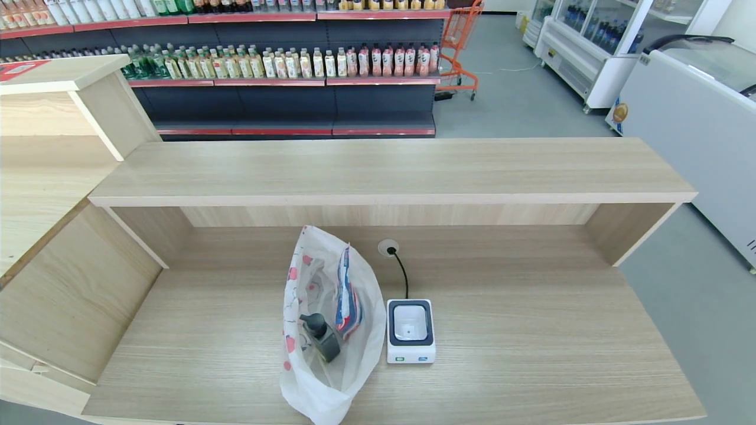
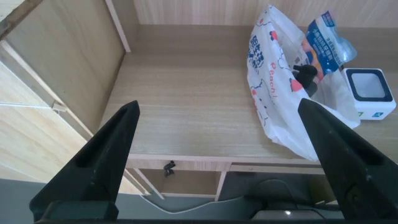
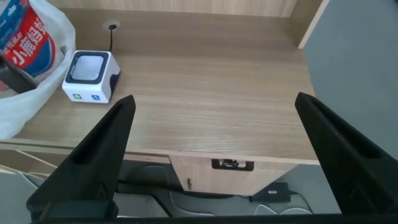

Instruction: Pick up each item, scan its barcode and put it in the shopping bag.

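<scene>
We saw a long pale wooden counter [image 1: 531, 330] across the whole scene, with a raised ledge [image 1: 390, 168] of the same wood running along its far side. Behind the ledge stood store shelves [image 1: 283, 65] lined with bottles. On the counter, slightly to the robot's left of centre, the white shopping bag [image 1: 319, 401] with red prints stood open, its mouth gaping upward. The left gripper [image 2: 219, 106] hung above the counter's near edge, to the left of the bag, its two dark fingers spread wide with nothing between them. The right gripper [image 3: 216, 98] hung above the near edge to the right of the scanner, its fingers likewise wide apart and empty. The white scanner [image 1: 410, 330], its dark-framed window facing up, sat just beside the bag on the bag's right. Inside the bag a blue and red packet [image 1: 348, 295] stood upright against the right wall, and a dark pump bottle [image 1: 322, 342] leaned just beside it, lower down. A thin black cable [image 1: 403, 273] ran from the scanner's far side to a round port [image 1: 388, 247] in the counter.
</scene>
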Controlling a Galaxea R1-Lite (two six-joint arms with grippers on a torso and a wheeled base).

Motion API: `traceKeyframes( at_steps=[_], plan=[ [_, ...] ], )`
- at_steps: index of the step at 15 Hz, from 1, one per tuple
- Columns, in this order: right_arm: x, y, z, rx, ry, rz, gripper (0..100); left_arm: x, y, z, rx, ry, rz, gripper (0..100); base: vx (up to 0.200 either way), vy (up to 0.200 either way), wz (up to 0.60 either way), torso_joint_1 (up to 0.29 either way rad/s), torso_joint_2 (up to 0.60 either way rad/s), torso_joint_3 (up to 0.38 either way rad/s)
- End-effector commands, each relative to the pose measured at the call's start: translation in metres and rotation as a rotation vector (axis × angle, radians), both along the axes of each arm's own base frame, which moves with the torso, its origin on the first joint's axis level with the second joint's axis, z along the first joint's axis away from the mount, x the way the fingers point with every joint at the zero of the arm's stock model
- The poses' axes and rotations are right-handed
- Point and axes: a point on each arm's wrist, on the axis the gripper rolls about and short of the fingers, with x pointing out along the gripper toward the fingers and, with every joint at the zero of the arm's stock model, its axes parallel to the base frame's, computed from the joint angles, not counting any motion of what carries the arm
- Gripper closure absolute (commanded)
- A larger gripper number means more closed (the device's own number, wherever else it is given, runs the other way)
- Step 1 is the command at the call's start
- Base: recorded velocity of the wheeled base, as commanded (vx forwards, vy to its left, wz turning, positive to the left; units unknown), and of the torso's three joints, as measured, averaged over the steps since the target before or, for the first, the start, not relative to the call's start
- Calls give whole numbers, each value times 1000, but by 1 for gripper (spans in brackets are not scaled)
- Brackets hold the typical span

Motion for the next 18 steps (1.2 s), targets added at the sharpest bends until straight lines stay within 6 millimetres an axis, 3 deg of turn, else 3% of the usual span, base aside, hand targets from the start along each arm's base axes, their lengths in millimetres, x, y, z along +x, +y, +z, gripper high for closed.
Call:
traceKeyframes(
  at_steps=[1,4,8,9,18],
  plan=[
    [0,0,0,1,4,0,0,0,0,0,2,0,-1,0,0,0,0,0,0,0],
    [0,0,0,1,4,0,0,0,0,0,2,0,0,0,200,0,0,4,1,2],
    [0,0,0,4,4,-2,0,0,0,0,0,0,0,0,0,0,0,0,0,0],
    [0,0,0,4,5,-2,100,0,0,0,0,0,0,0,0,0,0,0,0,0],
    [0,0,0,2,4,-2,100,0,0,0,0,0,0,0,0,0,0,0,0,0]
  ],
)
